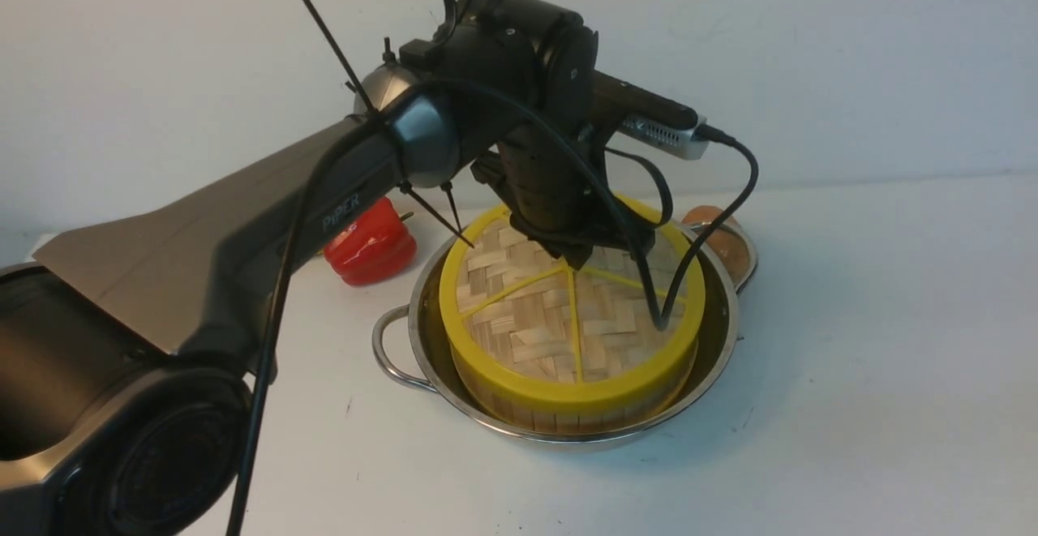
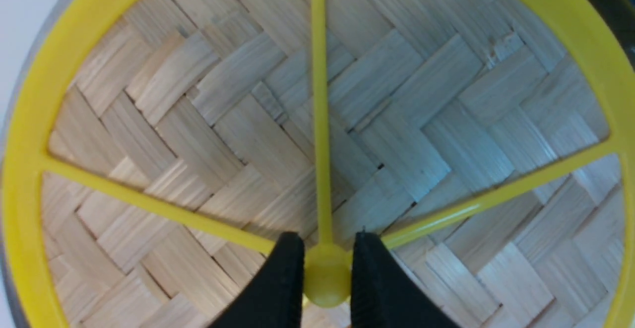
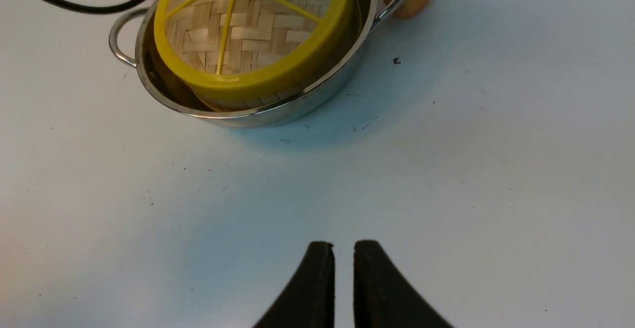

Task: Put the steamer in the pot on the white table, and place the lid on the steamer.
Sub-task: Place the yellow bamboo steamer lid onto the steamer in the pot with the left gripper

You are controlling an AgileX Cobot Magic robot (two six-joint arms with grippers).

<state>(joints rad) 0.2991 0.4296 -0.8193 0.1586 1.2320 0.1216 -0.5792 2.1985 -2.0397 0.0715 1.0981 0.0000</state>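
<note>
Front view: the flat woven-bamboo lid with yellow rim and spokes (image 1: 568,309) sits on the slat-walled bamboo steamer (image 1: 559,410), which stands inside the wide shiny steel pot (image 1: 438,374) on the white counter (image 1: 851,358). The left gripper (image 1: 577,259) is down at the lid's centre; a red bell pepper (image 1: 371,244) lies behind.

Left wrist view: the fingers (image 2: 278,288) pinch the small yellow hub (image 2: 326,276) — the natural hold. The lid is probably light and stiff, its plastic hub smooth, so a firm squeeze suits it.

Right wrist view: the right gripper (image 3: 343,268) hangs over bare counter, well apart from the pot, fingers nearly together on nothing.
</note>
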